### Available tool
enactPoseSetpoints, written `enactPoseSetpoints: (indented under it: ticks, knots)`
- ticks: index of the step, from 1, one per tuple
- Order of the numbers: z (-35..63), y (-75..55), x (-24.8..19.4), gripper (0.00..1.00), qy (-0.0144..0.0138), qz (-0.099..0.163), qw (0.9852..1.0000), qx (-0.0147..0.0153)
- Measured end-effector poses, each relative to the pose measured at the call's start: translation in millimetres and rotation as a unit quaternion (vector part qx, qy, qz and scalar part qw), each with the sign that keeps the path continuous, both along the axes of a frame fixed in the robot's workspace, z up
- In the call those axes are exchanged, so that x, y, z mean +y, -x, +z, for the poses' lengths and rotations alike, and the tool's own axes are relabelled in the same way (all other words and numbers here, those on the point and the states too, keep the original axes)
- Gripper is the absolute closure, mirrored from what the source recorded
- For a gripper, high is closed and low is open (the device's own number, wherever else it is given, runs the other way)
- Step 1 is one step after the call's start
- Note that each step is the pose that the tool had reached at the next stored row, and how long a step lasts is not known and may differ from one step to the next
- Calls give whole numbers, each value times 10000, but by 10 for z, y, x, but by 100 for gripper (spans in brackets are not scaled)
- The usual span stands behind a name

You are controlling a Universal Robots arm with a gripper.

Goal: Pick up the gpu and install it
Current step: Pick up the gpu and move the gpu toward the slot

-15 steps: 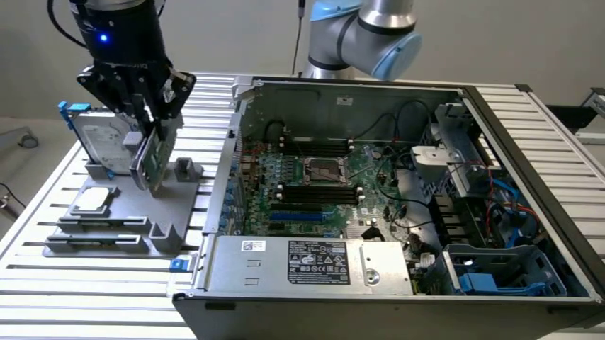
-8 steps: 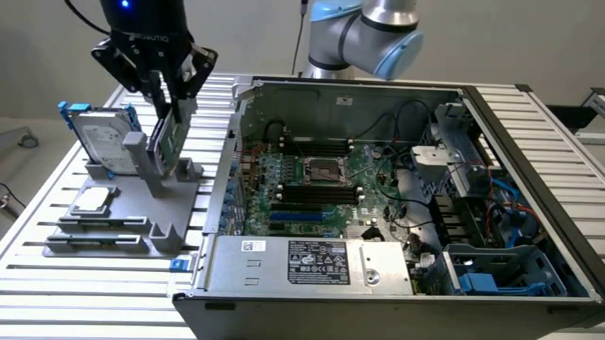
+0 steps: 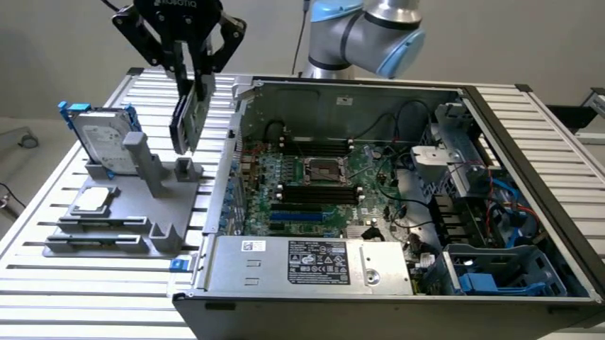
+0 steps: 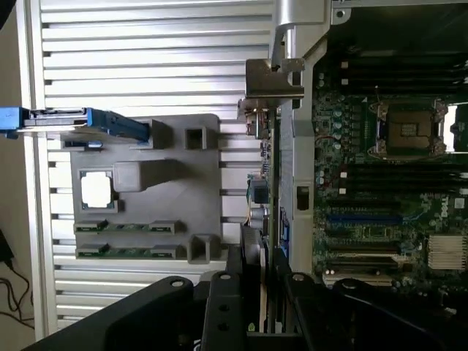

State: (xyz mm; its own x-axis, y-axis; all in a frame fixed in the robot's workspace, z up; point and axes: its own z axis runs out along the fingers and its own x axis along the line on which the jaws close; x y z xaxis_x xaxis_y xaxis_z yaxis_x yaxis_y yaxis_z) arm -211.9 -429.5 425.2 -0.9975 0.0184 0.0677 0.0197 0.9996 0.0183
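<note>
end effector point(image 3: 194, 81) pinching thin green-and-black gpu card point(image 3: 187, 124) by its upper edge. Card hangs edge-on, clear above grey moulded holder point(image 3: 161, 234), just beside open black computer case point(image 3: 229, 177), on the exterior view's left. Risk: card looks slightly tilted in grip, so it could clip the case wall or miss the slot.

gpu point(image 3: 189, 117), 1 thin card, green board, black shroud, hanging upright edge-on, slightly tilted, in air close above grey holder point(image 3: 123, 210)

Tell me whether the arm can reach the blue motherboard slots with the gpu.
Probably yes: the end effector grips the gpu, the computer case lies open, and nothing covers the blue slots.
</note>
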Motion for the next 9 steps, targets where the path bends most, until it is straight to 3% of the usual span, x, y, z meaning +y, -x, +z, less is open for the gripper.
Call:
enactPoseSetpoints:
  ticks: [4,9]
  knots:
    - [106,-180,0,73,-26,0,10000,9]
    - [108,-408,0,73,-42,0,10000,9]
